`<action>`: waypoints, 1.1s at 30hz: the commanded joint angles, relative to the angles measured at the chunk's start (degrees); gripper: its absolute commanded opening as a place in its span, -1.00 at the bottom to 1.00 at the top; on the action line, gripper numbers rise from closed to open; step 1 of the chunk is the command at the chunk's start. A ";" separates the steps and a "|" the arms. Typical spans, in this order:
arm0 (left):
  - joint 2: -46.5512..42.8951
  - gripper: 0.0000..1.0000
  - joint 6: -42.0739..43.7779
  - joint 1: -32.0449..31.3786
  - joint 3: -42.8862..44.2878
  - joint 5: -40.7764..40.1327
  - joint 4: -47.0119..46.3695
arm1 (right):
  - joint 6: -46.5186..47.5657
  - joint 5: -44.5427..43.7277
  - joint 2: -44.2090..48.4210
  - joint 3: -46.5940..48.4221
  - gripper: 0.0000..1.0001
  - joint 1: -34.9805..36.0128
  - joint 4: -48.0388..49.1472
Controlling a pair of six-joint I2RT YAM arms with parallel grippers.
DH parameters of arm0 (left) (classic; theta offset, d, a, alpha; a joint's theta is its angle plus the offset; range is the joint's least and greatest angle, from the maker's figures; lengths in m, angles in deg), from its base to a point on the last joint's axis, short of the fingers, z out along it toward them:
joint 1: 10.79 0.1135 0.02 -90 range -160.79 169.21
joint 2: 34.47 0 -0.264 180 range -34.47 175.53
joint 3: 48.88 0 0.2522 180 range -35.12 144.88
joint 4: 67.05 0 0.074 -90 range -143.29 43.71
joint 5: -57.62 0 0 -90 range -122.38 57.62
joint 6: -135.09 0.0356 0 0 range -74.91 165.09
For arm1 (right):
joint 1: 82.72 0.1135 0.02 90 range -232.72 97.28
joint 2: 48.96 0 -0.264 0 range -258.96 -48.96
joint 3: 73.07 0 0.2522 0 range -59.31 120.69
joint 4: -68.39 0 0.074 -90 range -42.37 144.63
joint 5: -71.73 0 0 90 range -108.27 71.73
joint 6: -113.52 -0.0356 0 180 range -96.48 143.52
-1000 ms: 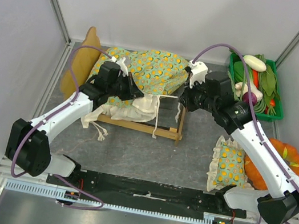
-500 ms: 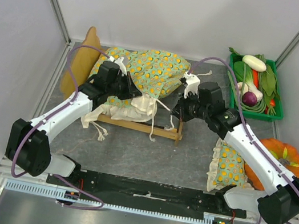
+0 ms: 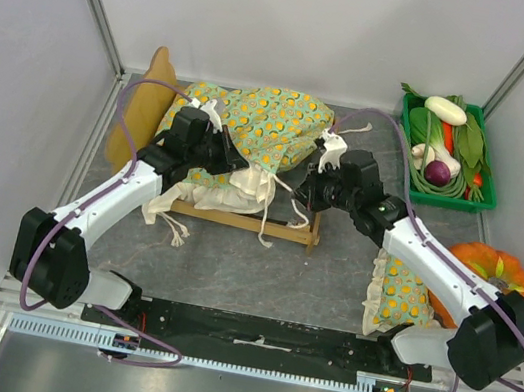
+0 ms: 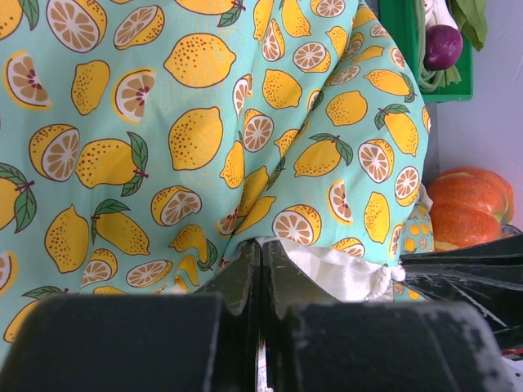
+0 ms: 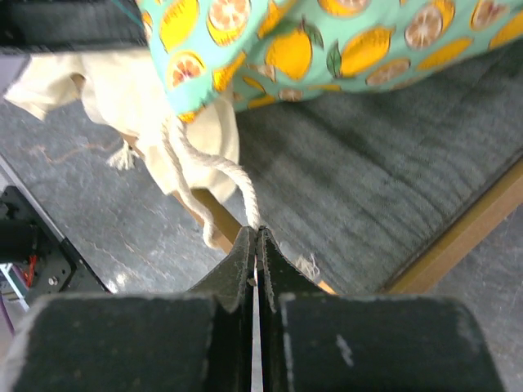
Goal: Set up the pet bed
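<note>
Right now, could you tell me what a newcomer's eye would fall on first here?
The lemon-print blanket heaped over the pet bed at mid-table, the left hand shut on its edge and the right hand pinching its white cord. Then the green vegetable tray at far right, the orange pumpkin nearer.
</note>
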 commanded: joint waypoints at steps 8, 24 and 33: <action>-0.98 -0.96 1.28 0.44 0.02 -0.04 -1.24 | -0.04 3.74 -3.33 8.26 -0.95 -0.09 7.34; -0.19 -0.97 1.19 0.44 -0.33 0.93 -2.20 | 1.72 0.92 -6.50 -0.79 -0.82 1.05 6.90; 0.33 -0.96 0.14 0.36 -0.86 6.46 -5.18 | 2.69 -11.43 3.50 -3.88 0.27 1.75 -2.14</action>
